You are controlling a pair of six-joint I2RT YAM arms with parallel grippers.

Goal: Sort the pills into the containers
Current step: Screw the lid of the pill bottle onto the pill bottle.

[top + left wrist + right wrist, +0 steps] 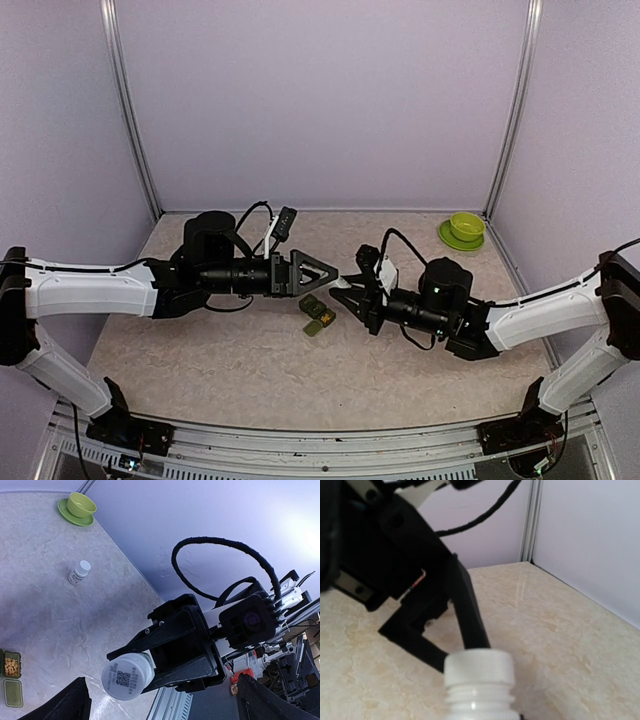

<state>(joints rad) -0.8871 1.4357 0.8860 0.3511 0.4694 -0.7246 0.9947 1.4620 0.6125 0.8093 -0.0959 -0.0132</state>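
Note:
My right gripper (345, 292) is shut on a white pill bottle (127, 676) and holds it above the table. The bottle's white cap (479, 667) points at my left gripper (325, 271). That gripper is open. Its black fingers (465, 605) stand just beyond the cap without touching it. The dark green containers (318, 313) lie on the table below the two grippers. In the left wrist view the containers (12, 692) show at the left edge, one compartment holding yellowish pills (11, 666). My right gripper's own fingers are mostly hidden in the right wrist view.
A second small white bottle (79, 572) stands upright on the table. A lime-green bowl on its saucer (466, 230) sits in the far right corner. Lilac walls with metal posts enclose the beige table (200, 350).

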